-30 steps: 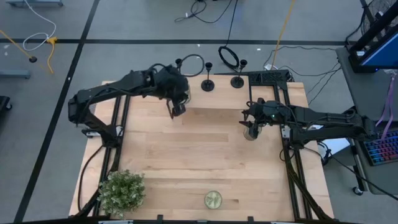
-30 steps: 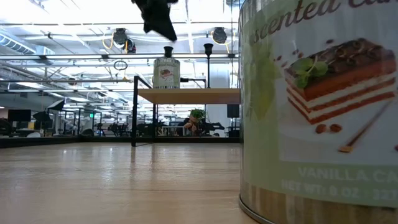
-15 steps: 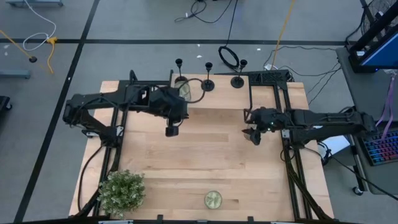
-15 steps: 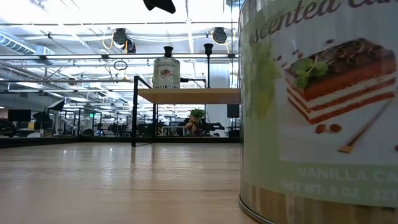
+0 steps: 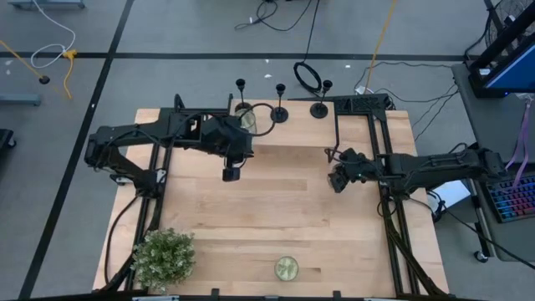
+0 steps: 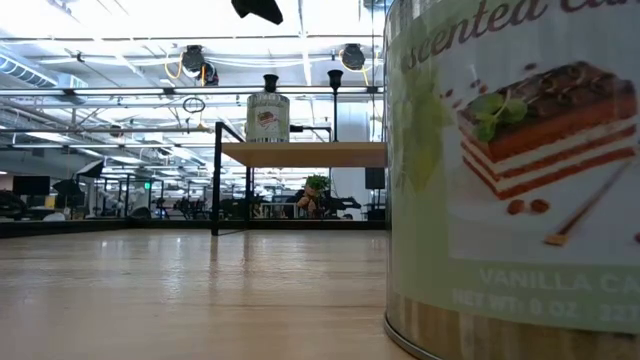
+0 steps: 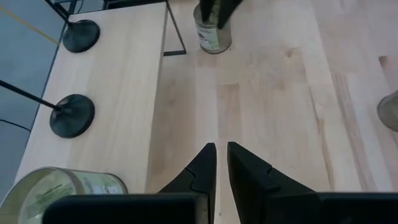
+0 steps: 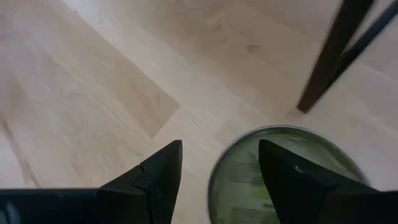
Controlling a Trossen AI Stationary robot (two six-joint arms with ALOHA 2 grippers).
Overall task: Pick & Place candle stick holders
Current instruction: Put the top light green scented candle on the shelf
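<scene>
Three black candle stick holders stand on their round bases along the table's far edge: one at the left (image 5: pixel 241 85), one in the middle (image 5: pixel 279 114), one at the right (image 5: pixel 319 109). Two of the bases show in the left wrist view (image 7: pixel 81 35) (image 7: pixel 71 115). My left gripper (image 5: pixel 231 174) (image 7: pixel 221 155) hangs shut and empty over the table's middle, nearer than the holders. My right gripper (image 5: pixel 337 180) (image 8: pixel 217 168) is open above a green-lidded candle tin (image 8: pixel 280 177), far from the holders. My right gripper stands over the tin's lid (image 8: pixel 249 180), one finger beside the tin and one above it. I cannot tell whether it touches the tin.
A second candle tin (image 5: pixel 247 122) stands by the left holder, under my left arm. A third tin (image 5: pixel 286 267) (image 6: pixel 510 180) stands at the near edge, with a potted plant (image 5: pixel 164 256) at the near left. Black frame rails (image 5: pixel 338 125) run along both sides.
My left gripper has drawn back from the far edge toward the table's middle and now holds still. My right gripper has shifted slightly toward the near edge and now covers the tin below it.
</scene>
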